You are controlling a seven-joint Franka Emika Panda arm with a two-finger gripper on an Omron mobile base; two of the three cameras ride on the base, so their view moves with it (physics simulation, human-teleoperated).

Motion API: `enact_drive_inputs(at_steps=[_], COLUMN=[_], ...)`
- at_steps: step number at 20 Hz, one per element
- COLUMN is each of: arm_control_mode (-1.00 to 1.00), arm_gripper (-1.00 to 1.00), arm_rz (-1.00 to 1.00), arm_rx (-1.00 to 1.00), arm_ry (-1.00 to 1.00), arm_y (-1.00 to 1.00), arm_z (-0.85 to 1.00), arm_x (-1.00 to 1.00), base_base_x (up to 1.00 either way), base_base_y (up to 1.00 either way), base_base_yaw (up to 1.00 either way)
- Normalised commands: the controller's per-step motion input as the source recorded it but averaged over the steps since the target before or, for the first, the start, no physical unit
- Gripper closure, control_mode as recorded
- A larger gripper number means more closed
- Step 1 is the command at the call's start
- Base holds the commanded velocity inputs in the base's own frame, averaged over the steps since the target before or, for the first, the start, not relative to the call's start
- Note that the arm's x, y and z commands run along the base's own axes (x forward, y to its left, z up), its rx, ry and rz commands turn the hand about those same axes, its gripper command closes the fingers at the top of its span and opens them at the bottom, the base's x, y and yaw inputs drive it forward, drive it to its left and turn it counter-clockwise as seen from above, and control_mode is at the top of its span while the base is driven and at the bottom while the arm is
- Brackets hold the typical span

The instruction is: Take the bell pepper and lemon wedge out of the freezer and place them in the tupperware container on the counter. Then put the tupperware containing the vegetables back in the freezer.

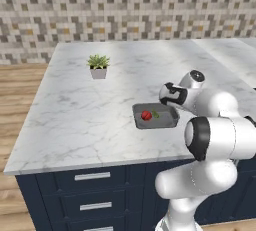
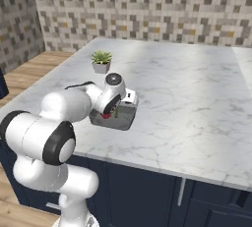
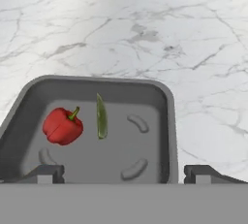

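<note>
White marble tabletop [image 1: 75, 110] — grey tupperware container [image 3: 162, 116] w/ bell pepper [image 3: 63, 126] beside lemon wedge [image 3: 101, 117]; tool [image 3: 123, 173] released, hovering above.

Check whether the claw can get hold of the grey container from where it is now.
Probably yes. The open claw hangs just above the container, its tips straddling the near right rim. The red pepper and green wedge lie further left inside, away from that rim.
</note>
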Motion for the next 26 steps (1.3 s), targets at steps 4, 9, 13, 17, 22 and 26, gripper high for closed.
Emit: enact_drive_inputs(at_steps=[4,9,13,17,22,26], arm_control_mode=[-1.00,-1.00,-1.00,-1.00,-1.00,-1.00], arm_gripper=[-1.00,-1.00,-1.00,-1.00,-1.00,-1.00], arm_rz=[-0.07,-0.04,0.00,0.00,0.00,0.00], arm_rx=[-0.03,0.00,0.00,0.00,0.00,0.01], arm_ry=[0.13,0.20,0.14,0.04,0.00,0.01], arm_y=[-0.51,-0.39,-0.10,0.00,0.00,0.00], arm_z=[0.04,-0.32,-0.41,-0.40,-0.37,-0.32], arm_x=[0.00,0.00,0.00,0.01,0.12,0.21], base_base_x=[0.00,0.00,0.00,0.00,0.00,0.00], base_base_y=[0.00,0.00,0.00,0.00,0.00,0.00], base_base_yaw=[0.00,0.00,0.00,0.00,0.00,0.00])
